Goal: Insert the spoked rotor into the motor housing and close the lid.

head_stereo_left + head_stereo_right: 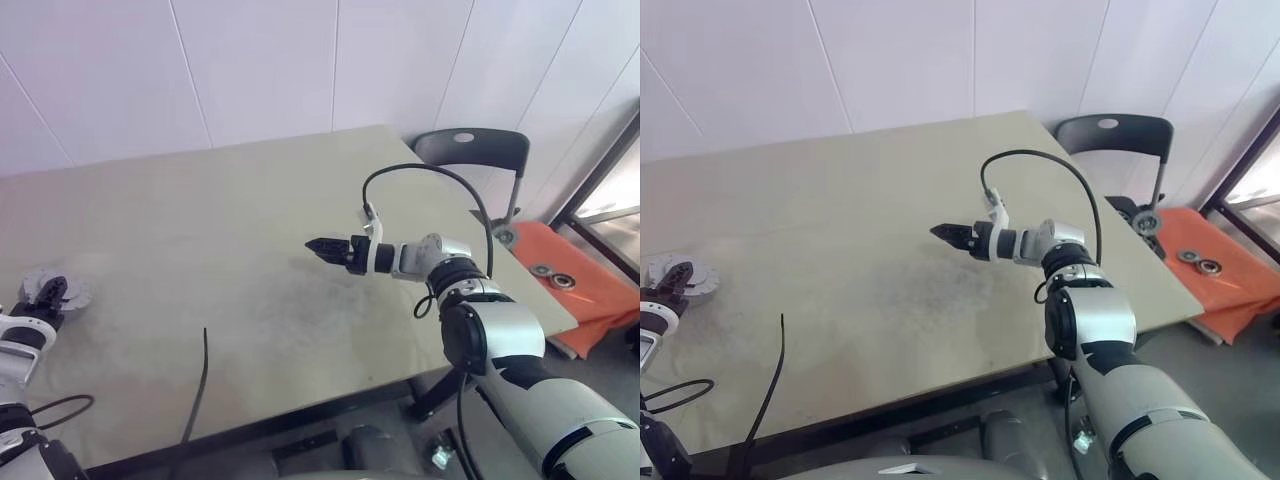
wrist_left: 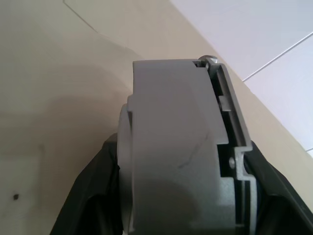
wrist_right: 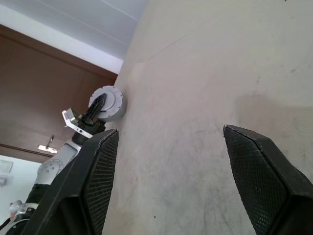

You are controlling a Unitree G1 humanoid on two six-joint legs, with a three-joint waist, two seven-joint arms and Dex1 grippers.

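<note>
At the table's far left edge, my left gripper (image 1: pixel 48 291) is shut on a round grey metal disc with a ribbed rim, the lid (image 1: pixel 76 293). In the left wrist view the lid (image 2: pixel 171 161) stands edge-on between the black fingers (image 2: pixel 93 196) and looks thick. I cannot tell whether the motor housing is under it. The spoked rotor is out of view. My right gripper (image 1: pixel 316 245) hovers over the middle of the table (image 1: pixel 230 200), pointing left. It is open, its fingers (image 3: pixel 98 171) wide apart with nothing between them. The right wrist view also shows the lid (image 3: pixel 115 100) far off.
A black cable (image 1: pixel 200 385) sticks up in front of the near part of the table. A dark chair (image 1: pixel 470 150) stands beyond the table's right corner. An orange mat (image 1: pixel 585 285) on the floor at the right carries small metal rings.
</note>
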